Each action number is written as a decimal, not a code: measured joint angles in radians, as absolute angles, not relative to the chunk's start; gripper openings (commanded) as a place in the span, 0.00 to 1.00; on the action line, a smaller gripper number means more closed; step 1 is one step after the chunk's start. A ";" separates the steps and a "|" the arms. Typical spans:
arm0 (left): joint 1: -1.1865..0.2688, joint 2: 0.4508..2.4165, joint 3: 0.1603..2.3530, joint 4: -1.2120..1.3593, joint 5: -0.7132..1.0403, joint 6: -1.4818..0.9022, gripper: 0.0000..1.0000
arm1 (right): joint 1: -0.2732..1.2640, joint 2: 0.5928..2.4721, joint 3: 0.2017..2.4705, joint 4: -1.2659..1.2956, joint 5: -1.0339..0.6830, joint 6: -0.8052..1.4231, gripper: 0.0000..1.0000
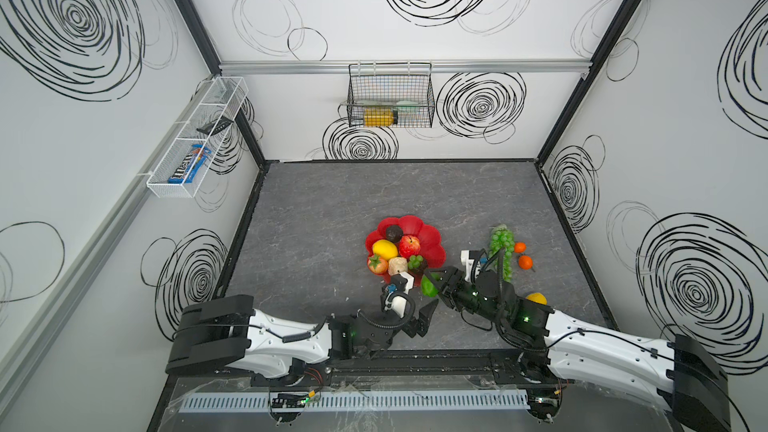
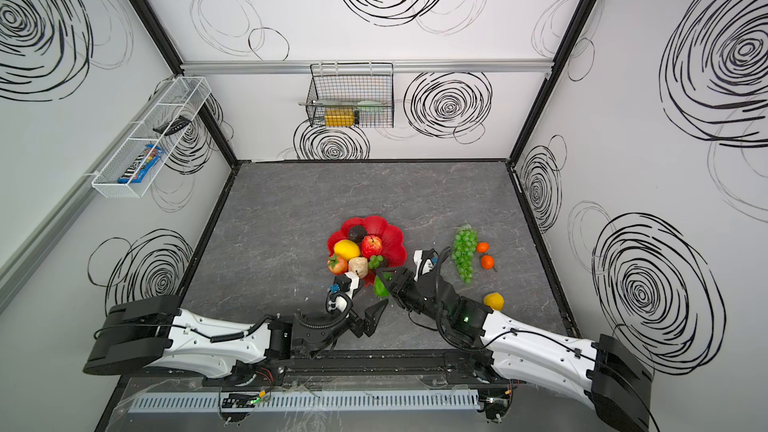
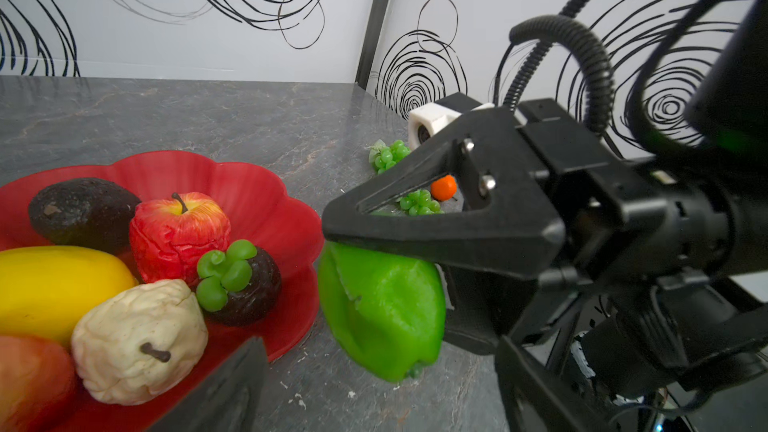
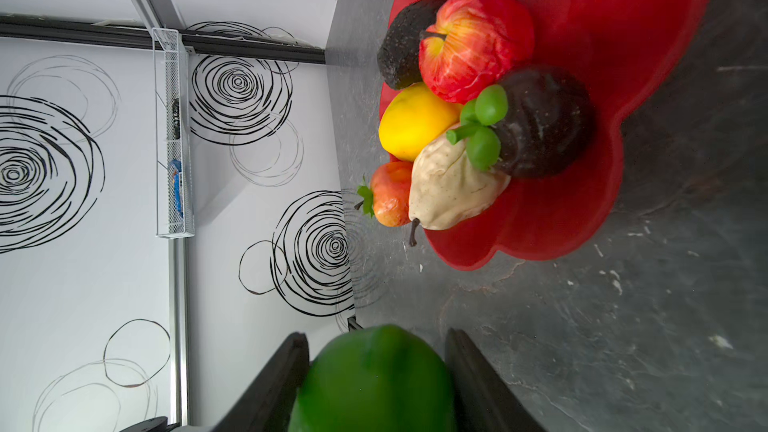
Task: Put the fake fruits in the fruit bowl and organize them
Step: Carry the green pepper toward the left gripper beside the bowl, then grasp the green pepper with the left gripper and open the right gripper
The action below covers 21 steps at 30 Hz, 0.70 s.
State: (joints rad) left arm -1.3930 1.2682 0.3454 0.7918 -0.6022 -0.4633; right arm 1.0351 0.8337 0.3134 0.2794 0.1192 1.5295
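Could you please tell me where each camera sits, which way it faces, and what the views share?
Top views: high over the near edge, looking down at the table, fruit bowl, left arm and right arm.
Left wrist: on the left arm, facing the green pepper held by the right gripper; one own finger shows.
Right wrist: behind the right gripper, facing the bowl; its fingers flank the green pepper.
Shared: all show bowl and green pepper.

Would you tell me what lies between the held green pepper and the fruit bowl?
Nothing: between green pepper and fruit bowl only bare table shows, in the right wrist view.
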 measured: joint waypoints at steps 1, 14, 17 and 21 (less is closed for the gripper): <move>-1.393 1.278 0.348 0.793 -0.608 -0.472 0.85 | 1.039 0.834 0.313 0.285 0.124 1.533 0.56; -1.363 1.330 0.356 0.834 -0.619 -0.533 0.78 | 1.090 0.887 0.313 0.348 0.145 1.556 0.55; -1.347 1.335 0.356 0.839 -0.597 -0.552 0.73 | 1.103 0.900 0.313 0.357 0.152 1.559 0.56; -1.332 1.335 0.356 0.850 -0.559 -0.567 0.64 | 1.114 0.912 0.313 0.369 0.167 1.559 0.56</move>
State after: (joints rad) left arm -1.3315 1.3354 0.3561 0.8497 -0.5591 -0.5671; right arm 1.1141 0.9115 0.3134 0.3687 0.1673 1.5593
